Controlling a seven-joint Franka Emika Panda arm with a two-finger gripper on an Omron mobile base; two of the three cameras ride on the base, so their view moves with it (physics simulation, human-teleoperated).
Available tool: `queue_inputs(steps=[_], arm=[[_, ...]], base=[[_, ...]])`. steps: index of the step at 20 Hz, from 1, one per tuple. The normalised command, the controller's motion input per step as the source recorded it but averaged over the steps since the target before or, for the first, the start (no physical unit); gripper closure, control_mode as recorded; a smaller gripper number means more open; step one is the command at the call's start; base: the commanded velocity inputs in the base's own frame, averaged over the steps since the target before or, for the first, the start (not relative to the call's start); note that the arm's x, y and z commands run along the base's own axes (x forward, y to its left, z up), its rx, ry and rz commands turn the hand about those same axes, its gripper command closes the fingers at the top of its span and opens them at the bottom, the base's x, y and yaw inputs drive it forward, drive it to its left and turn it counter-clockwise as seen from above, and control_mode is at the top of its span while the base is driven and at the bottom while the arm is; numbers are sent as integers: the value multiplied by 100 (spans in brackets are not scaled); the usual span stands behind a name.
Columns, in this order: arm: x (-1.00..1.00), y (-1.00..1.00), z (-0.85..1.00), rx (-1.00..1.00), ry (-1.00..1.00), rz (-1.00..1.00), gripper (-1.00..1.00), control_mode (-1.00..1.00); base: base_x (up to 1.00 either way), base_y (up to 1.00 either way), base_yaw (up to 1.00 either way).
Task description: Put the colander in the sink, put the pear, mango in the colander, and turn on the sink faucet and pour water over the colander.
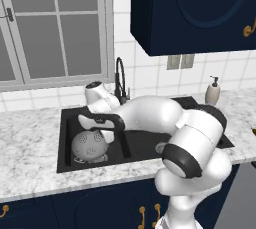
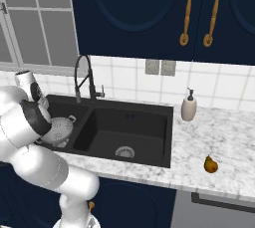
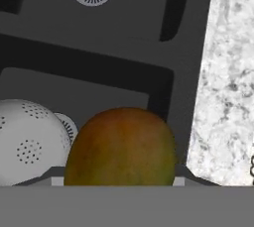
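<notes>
In the hand view an orange-green mango (image 3: 121,146) sits right in front of the camera, held between my fingers and hiding their tips. My gripper (image 1: 106,132) hangs over the left basin of the black sink (image 1: 65,143), shut on the mango. The silver colander (image 1: 90,146) lies in that left basin just beside and below the hand, its perforated outer side showing (image 3: 27,141). The pear (image 2: 211,164) lies on the marble counter to the right of the sink. The black gooseneck faucet (image 1: 120,80) stands behind the sink's divider; no water runs from it.
A white soap dispenser (image 2: 189,106) stands on the counter behind the sink's right end. The right basin (image 2: 124,135) holds nothing but its steel drain. Dark blue wall cabinets (image 2: 149,13) hang above, and a window (image 1: 50,28) is at the left.
</notes>
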Motion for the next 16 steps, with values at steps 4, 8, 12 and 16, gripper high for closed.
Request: queue_inputs(steps=[4, 8, 12, 16], arm=[[48, 4, -56, 0, 4, 0, 100, -100], [60, 17, -54, 0, 4, 0, 100, -100], [39, 27, -63, -1, 1, 0, 100, -100], [27, 25, -56, -3, 0, 0, 100, -100]], base=[[0, 0, 0], [0, 0, 0], [0, 0, 0], [0, 0, 0]])
